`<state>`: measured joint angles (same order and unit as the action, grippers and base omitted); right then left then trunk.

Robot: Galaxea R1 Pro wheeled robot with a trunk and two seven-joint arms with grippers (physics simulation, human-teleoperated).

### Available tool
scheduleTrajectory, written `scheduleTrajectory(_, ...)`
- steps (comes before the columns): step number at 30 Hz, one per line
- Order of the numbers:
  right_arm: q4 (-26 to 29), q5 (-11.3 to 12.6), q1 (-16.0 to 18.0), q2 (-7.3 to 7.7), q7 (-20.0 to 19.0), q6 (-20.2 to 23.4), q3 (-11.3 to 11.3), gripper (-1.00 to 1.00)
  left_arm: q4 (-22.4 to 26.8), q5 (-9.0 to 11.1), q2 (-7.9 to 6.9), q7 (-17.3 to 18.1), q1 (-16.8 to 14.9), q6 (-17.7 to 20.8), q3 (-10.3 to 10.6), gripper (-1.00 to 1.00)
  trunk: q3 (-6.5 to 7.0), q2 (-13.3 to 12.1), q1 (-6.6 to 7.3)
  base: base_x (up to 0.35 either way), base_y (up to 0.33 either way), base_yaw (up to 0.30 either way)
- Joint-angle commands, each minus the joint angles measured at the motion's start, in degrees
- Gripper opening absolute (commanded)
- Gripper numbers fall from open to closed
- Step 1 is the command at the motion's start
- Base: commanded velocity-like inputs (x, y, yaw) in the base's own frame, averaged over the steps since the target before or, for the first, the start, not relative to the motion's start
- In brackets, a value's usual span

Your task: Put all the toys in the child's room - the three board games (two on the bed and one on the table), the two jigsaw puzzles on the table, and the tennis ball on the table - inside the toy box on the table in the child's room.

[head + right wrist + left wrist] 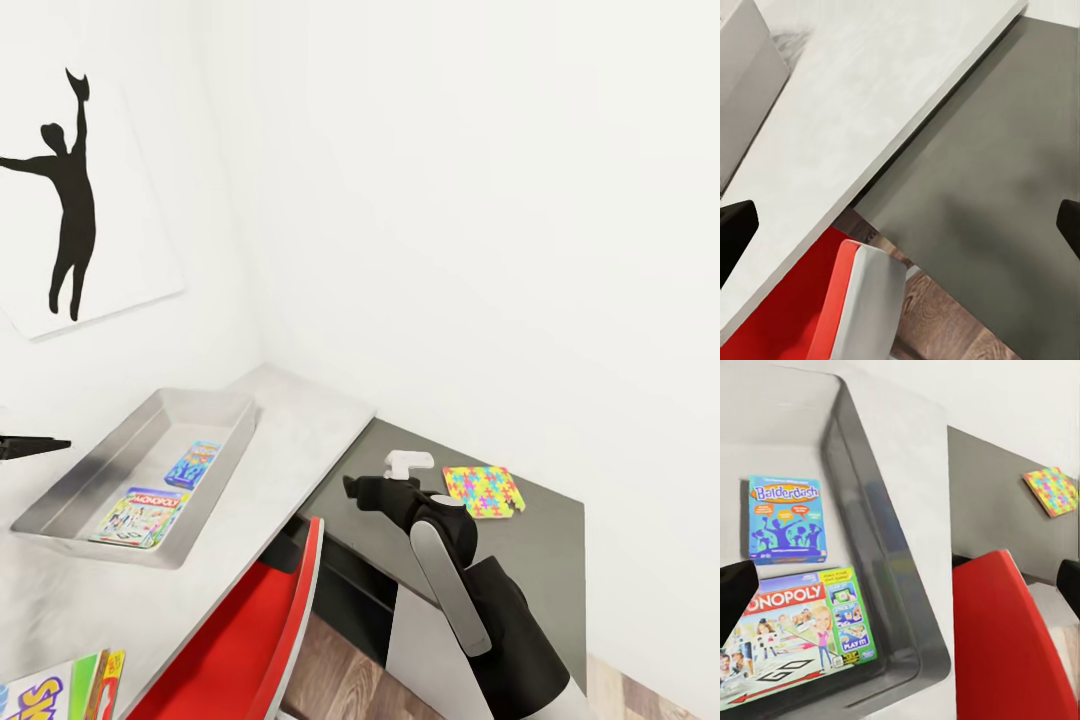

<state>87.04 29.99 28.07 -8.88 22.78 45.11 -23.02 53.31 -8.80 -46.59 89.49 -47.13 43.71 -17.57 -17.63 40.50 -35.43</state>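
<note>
Nearest the head camera, my right arm (pixel 470 590) reaches over the dark lower shelf section (pixel 540 550). My right pincer (pixel 362 490) hangs above it; in the right wrist view the two fingertips (pixel 736 236) stand wide apart at opposite edges with nothing between them, so it is released. My left pincer's fingertips (pixel 735 592) likewise stand apart and empty above the toy box (pixel 80 480). One Skip-Bo carton (pixel 60 690) lies on the pale desk (pixel 290 440) at the near edge. The left wrist view reads two cartons inside the toy box: Balderdash (pixel 785 519) and Monopoly (pixel 795 634), side by side. One jigsaw puzzle (pixel 484 491) lies on the shelf section beside a small white object (pixel 408 463). One red chair (pixel 240 640) stands at the desk.
</note>
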Motion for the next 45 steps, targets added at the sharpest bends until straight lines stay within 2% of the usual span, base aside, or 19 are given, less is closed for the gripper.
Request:
scheduleTrajectory(1, 0.06, 0.60, 0.06, 0.00, 0.60, 0.12, -0.04, 1.00, -0.07, -0.39, 0.06, 0.51, -0.05, 0.69, -0.65, 1.00, 0.01, 0.07, -0.02, 0.000, 0.000, 0.000)
scheduleTrajectory(3, 0.06, 0.60, 0.06, 0.00, 0.60, 0.12, -0.02, 1.00, -1.18, 1.23, 0.20, 0.51, -0.01, 1.04, -2.33, 1.00, 0.20, 0.07, -0.02, 0.000, 0.000, 0.000)
scheduleTrajectory(6, 0.06, 0.60, 0.06, 0.00, 0.60, 0.14, -0.02, 1.00, -4.18, 4.33, 0.35, 0.51, 0.01, 1.22, -3.05, 1.00, 0.48, 0.07, -0.02, 0.000, 0.000, 0.000)
scheduleTrajectory(11, 0.06, 0.60, 0.06, 0.00, 0.60, 0.14, -0.02, 1.00, -11.11, 13.42, 0.45, 0.51, 0.33, 0.94, -3.45, 1.00, 0.95, 0.07, -0.02, 0.000, 0.000, 0.000)
scheduleTrajectory(14, 0.06, 0.60, 0.06, 0.00, 0.60, 0.13, -0.02, 1.00, -13.54, 16.58, 0.53, 0.51, 0.73, 0.70, -3.49, 1.00, 1.23, 0.07, -0.02, 0.000, 0.000, 0.000)
scheduleTrajectory(16, 0.14, 0.60, 0.06, 0.01, 0.60, 0.13, -0.01, 1.00, -15.91, 17.76, 0.65, 0.51, 1.16, 0.58, -3.51, 1.00, 1.42, 0.07, -0.02, -0.008, 0.000, 0.000)
scheduleTrajectory(21, 0.16, 0.60, 0.06, 0.00, 0.66, 0.13, -0.05, 1.00, -23.55, 18.76, 1.70, 0.51, 1.85, -1.09, -3.54, 1.00, 1.89, 0.07, -0.02, -0.005, 0.000, 0.000)
scheduleTrajectory(24, 0.22, 0.60, 0.04, 0.00, 0.70, 0.09, -0.08, 1.00, -25.17, 18.95, 2.00, 0.51, 2.00, -1.92, -3.59, 1.00, 2.17, 0.07, -0.02, -0.001, 0.000, 0.000)
scheduleTrajectory(31, 0.45, 0.63, 0.03, -0.02, 0.68, 0.08, -0.14, 1.00, -26.26, 19.06, 2.98, 0.51, 2.11, -2.63, -3.58, 1.00, 2.83, 0.07, -0.02, 0.000, 0.000, 0.000)
scheduleTrajectory(35, 0.21, 0.71, 0.04, 0.03, 0.63, -0.08, -0.03, 1.00, -26.63, 19.04, 4.89, 0.51, 2.12, -2.79, -3.60, 1.00, 3.20, 0.07, -0.02, 0.000, 0.000, 0.000)
scheduleTrajectory(38, 0.24, 0.73, 0.02, 0.05, 0.61, -0.64, 0.10, 1.00, -26.69, 19.06, 5.75, 0.51, 2.13, -2.83, -3.62, 1.00, 3.39, 0.07, -0.02, 0.000, 0.000, 0.000)
scheduleTrajectory(45, 0.01, 0.67, -0.01, -0.02, 0.95, -1.91, -0.01, 1.00, -26.46, 19.08, 6.36, 0.51, 2.13, -2.91, -3.67, 1.00, 3.48, 0.07, -0.02, 0.000, 0.000, 0.000)
